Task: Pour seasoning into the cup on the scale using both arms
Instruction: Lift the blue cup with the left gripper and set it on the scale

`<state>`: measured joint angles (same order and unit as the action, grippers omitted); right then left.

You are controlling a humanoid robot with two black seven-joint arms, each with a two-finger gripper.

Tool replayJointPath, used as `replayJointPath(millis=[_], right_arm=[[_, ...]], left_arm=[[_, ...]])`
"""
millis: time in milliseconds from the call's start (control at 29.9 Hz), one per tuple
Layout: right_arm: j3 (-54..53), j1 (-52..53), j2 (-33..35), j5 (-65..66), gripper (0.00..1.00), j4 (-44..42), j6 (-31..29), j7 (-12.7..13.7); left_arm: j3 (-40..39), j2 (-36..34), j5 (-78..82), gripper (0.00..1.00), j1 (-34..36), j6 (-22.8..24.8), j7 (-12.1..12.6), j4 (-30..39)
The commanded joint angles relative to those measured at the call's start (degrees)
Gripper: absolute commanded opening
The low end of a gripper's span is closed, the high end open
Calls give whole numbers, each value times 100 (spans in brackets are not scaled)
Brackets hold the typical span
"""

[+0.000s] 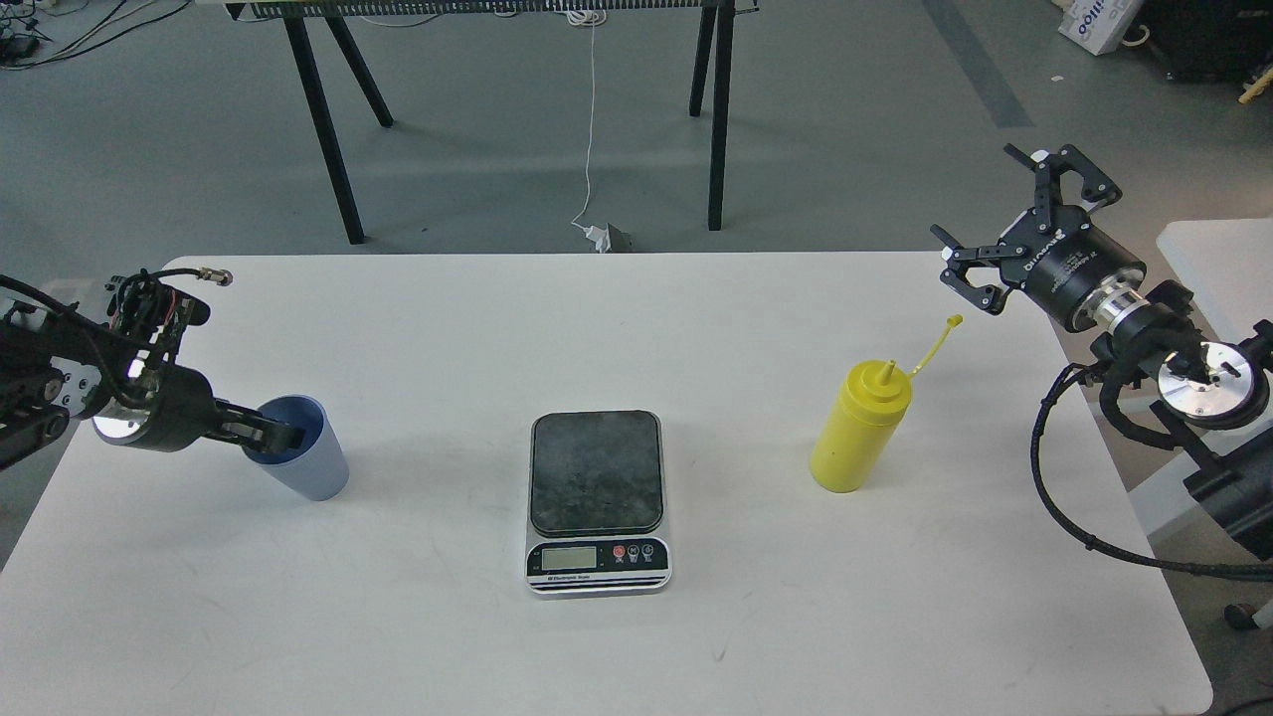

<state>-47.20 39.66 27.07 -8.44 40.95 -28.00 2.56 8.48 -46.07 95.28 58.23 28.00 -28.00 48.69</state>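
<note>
Blue cup (303,452) near left table (696,328) edge, left hand (267,435) gripping rim

left pincer (283,435) tips hidden at the cup (301,447) rim, scale (597,502) display unreadable

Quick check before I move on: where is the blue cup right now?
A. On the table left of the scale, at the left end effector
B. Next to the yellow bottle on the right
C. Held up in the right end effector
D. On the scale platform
A: the cup stands on the table well left of the scale, whose platform is bare, with a finger of the left end effector reaching inside its rim.
</note>
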Motion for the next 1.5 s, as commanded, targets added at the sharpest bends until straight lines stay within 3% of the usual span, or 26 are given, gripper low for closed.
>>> replayJointPath(millis=[0,134,368,568,769,869,1070,1471], right_arm=[[1,-2,0,0,99,0,0,-1],[1,-10,-8,-9,99,0,0,-1],[1,-10,-8,0,99,0,0,-1],[-8,51,-26,0,99,-44,0,8],[-43,183,-70,0,99,-52,0,8],[-43,271,-70,0,99,-61,0,8],[-43,315,-70,0,99,-70,0,8],[-43,244,-61,0,99,-70,0,8]], left_arm=[[13,1,35,8,4,0,0,0],[-4,-25,9,0,21,0,0,0],[-22,-34,-53,0,240,0,0,0],[-250,10,-1079,0,1233,0,0,105],[-294,562,-2328,0,1990,0,0,825],[-294,1063,-2558,0,1973,0,40,1151],[-110,2303,-1997,0,1666,0,198,976],[-66,2796,-1249,0,1129,0,233,-26]])
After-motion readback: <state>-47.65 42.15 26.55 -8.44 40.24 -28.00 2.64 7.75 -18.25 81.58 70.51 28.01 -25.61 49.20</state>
